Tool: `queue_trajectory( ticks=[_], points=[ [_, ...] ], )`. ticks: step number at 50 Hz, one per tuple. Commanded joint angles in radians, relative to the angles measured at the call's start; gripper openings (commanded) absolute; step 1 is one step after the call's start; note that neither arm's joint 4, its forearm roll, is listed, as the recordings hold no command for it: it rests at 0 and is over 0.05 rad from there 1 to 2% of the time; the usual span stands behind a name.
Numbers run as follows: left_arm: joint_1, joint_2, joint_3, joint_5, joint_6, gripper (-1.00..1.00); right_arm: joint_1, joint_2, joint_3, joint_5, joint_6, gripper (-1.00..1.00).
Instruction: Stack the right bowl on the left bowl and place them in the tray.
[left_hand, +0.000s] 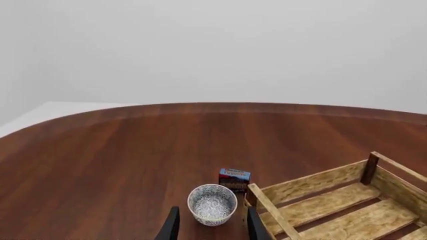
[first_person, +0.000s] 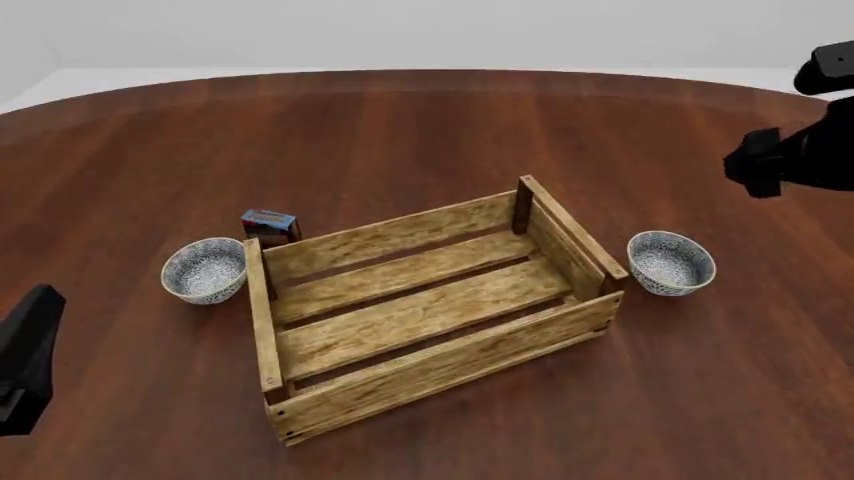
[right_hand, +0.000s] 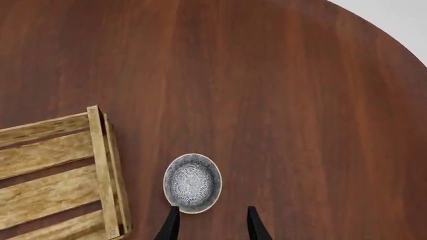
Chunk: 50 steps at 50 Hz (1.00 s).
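Right bowl (first_person: 670, 262): on table, just right of tray (first_person: 400, 372).
Left bowl (first_person: 204, 270): just left of tray.
Right gripper (right_hand: 210, 224): spread, empty, above bowl.
Left gripper (left_hand: 210, 225): spread, empty.
Risk: fingers may clip the rim, tipping the bowl.

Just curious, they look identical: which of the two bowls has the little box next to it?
The left bowl: the small blue-and-red box stands just behind it. The right bowl sits alone beside the tray.
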Motion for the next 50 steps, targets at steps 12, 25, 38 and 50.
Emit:
queue_trajectory(
  ticks=[12,25,38,50],
  points=[
    [0.006,-0.002,0.001,0.001,-0.002,1.0,-0.031,0.158,0.007,-0.069,-0.03,1.0],
    [0.015,-0.002,0.005,0.002,0.005,1.0,-0.047,0.271,-0.001,-0.123,-0.023,1.0],
    [0.007,-0.001,0.005,0.001,0.005,1.0,-0.051,0.427,-0.042,-0.185,0.003,1.0],
    [-0.008,-0.002,0.0,0.002,0.002,1.0,-0.061,0.542,-0.07,-0.226,0.027,1.0]
  ],
)
